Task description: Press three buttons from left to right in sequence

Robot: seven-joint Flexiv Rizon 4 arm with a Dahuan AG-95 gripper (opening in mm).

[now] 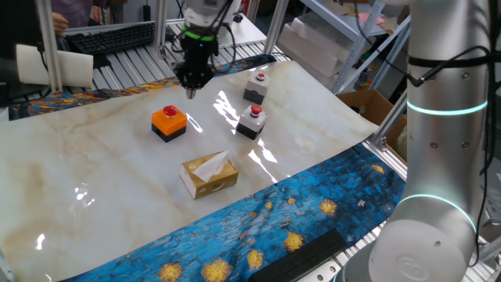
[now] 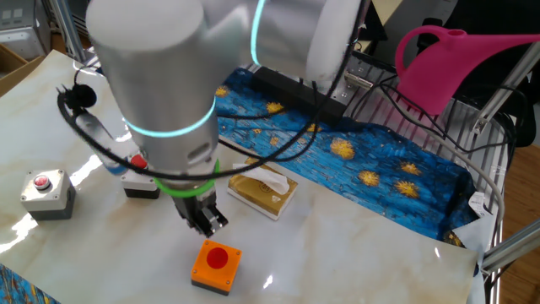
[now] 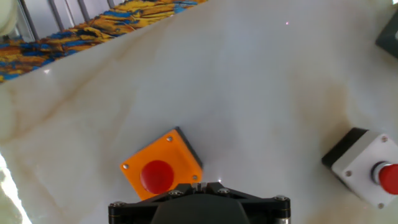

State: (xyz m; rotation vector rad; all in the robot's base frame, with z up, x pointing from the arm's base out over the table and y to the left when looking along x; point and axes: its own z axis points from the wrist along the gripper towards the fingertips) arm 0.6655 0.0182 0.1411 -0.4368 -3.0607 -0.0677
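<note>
Marble desk [image 1: 94, 180] holds three buttons; the orange button [image 1: 169, 122] sits nearest its left edge. Above it hangs the gripper [image 1: 192, 86], fingers closed. Sideways move looks next: go right, above the desk.

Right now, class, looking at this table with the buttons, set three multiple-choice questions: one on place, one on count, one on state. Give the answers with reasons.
1. Where does the tissue box lie in the one fixed view?
A. Behind all the buttons
B. Nearer the camera than the orange button
C. On top of a grey button

2. How many push-buttons with red caps are on the marble table?
A. Two
B. Three
C. Five

3. What is the hand doing?
A. Hanging above the table, touching no button
B. Pressing the far grey button
C. Lifting the tissue box

Answers:
1 B, the box sits lower in the picture, towards the blue cloth.
2 B, one orange and two grey, counting the near grey button.
3 A, it hangs clear of the table, just past the orange button.
</note>
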